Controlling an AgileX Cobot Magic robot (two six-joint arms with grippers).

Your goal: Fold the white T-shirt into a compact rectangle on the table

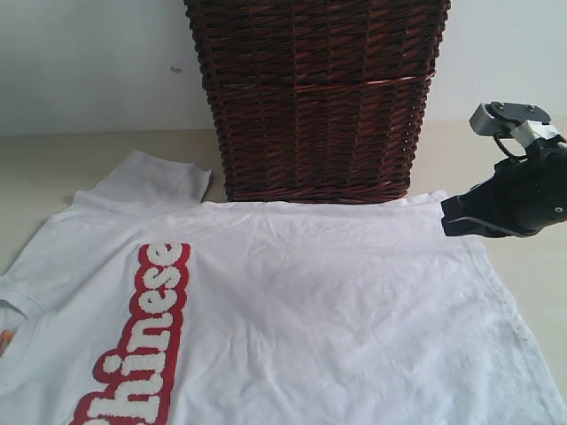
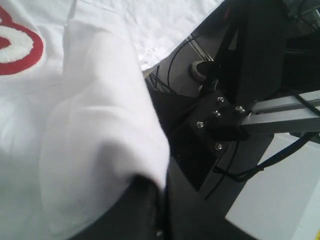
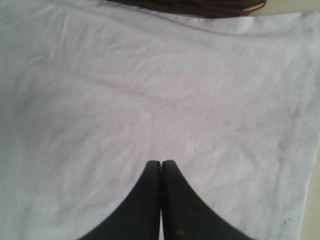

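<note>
The white T-shirt (image 1: pixel 337 301) lies spread flat on the table (image 1: pixel 53 168), its red chest patch (image 1: pixel 146 336) with white letters at the front left. One sleeve (image 1: pixel 151 181) points toward the back left. In the left wrist view my left gripper (image 2: pixel 162 192) is shut on a raised fold of the white T-shirt (image 2: pixel 95 135), which drapes over one finger; this gripper is out of the exterior view. My right gripper (image 1: pixel 447 221) hovers at the shirt's back right corner. Its fingers (image 3: pixel 161 165) are pressed together with nothing between them, well above the cloth (image 3: pixel 150 90).
A tall dark brown wicker basket (image 1: pixel 319 97) stands at the back, touching the shirt's far edge. Past the held fold, the left wrist view shows a dark metal stand with cables (image 2: pixel 235 115) and grey floor (image 2: pixel 280 200). The shirt's hem (image 1: pixel 523 328) runs down the right.
</note>
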